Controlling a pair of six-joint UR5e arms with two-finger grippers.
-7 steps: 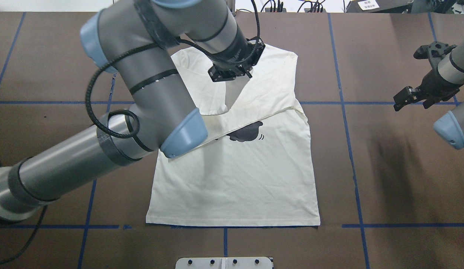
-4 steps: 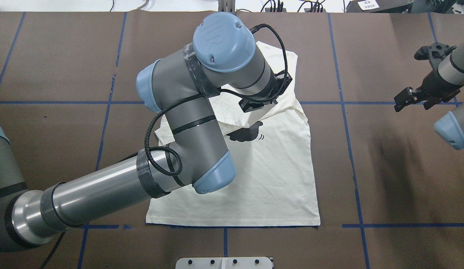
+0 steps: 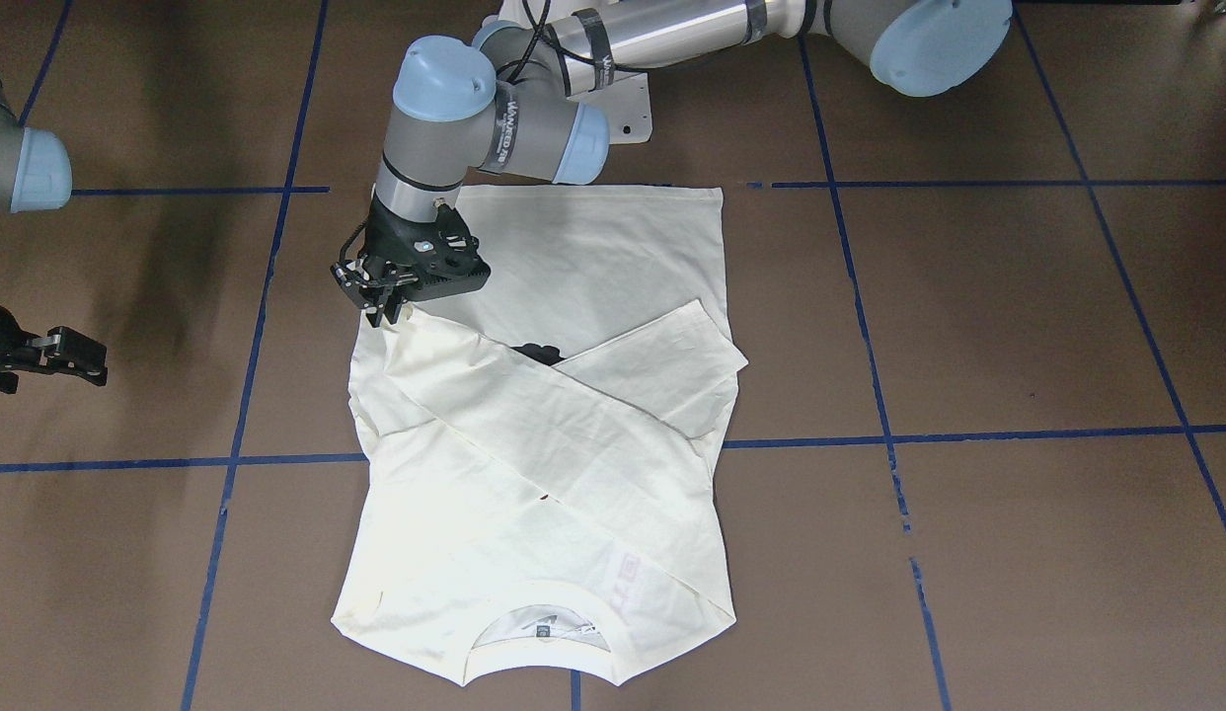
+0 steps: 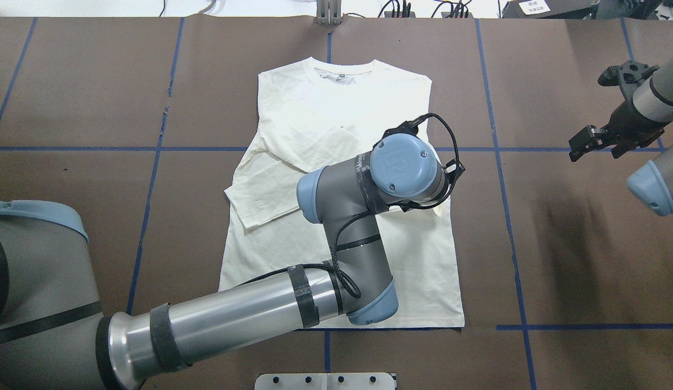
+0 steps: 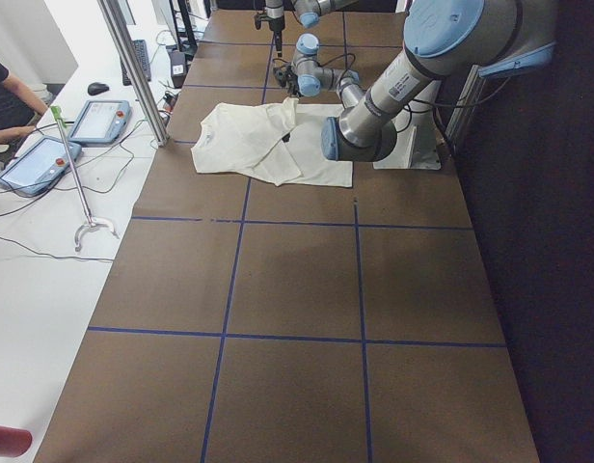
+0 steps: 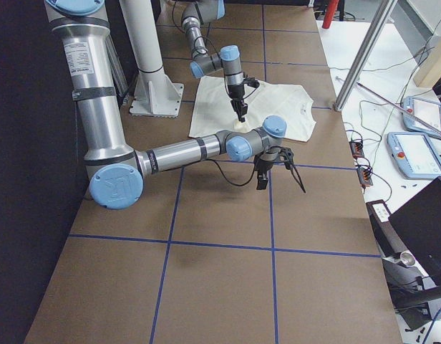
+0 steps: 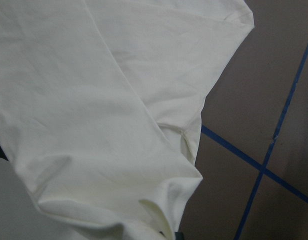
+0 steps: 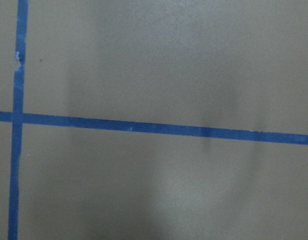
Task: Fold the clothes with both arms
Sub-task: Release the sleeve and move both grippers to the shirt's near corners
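Shirt (image 3: 593,247) flat on desk (image 3: 968,326), collar away from robot. Left hand (image 3: 384,308) letting go of sleeve (image 3: 534,415) cuff at shirt's right-side edge. Right hand (image 3: 50,354) hovers aside; it is open and empty. I'd lower cuff flat during release, avoiding bunching.

Shirt (image 4: 336,97) lying mid-table (image 4: 71,81), collar toward far edge, sleeves crossing over chest. Left gripper (image 3: 381,308) hanging at shirt's right-edge side; right gripper (image 4: 581,145) hovering well apart, near right edge.
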